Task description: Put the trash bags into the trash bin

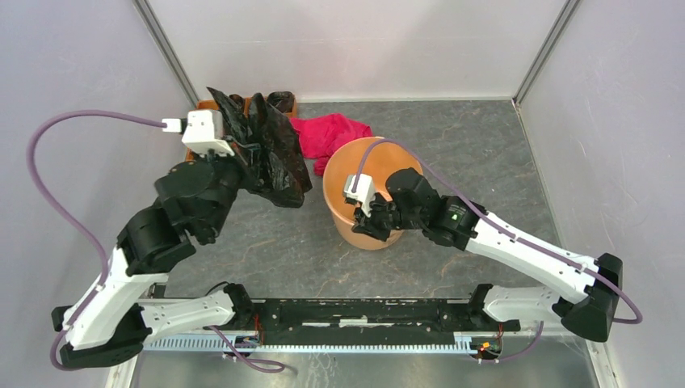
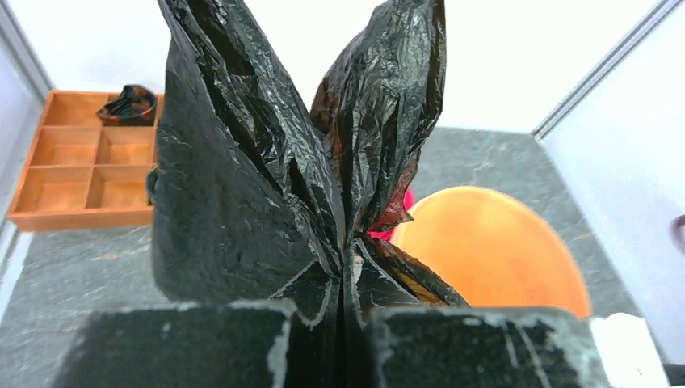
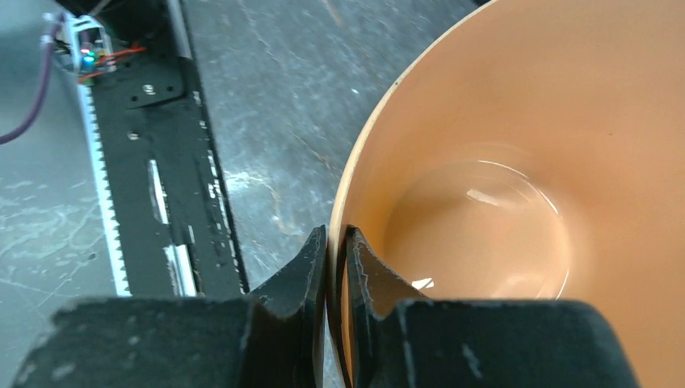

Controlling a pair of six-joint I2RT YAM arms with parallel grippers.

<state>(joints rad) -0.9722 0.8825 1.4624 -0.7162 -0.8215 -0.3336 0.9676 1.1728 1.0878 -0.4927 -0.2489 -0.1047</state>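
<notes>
My left gripper (image 2: 347, 267) is shut on a wrinkled black trash bag (image 2: 242, 162), which fans up and out from the jaws. In the top view this bag (image 1: 271, 149) hangs above the table at the back left, left of the trash bin (image 1: 343, 166), and it leaves most of the left gripper (image 1: 249, 152) in sight. The light-orange bin is round, upright and empty inside (image 3: 517, 162). Its near rim is pinched by my right gripper (image 3: 335, 242), one finger outside the wall and one inside. From above, the right gripper (image 1: 376, 226) sits over the bin's near side.
A red-pink cloth (image 1: 327, 133) lies behind the bin. An orange compartment tray (image 2: 89, 162) sits at the back left with a small crumpled black bag (image 2: 128, 105) in one cell. The arms' black base rail (image 1: 363, 311) runs along the near edge. White walls enclose the table.
</notes>
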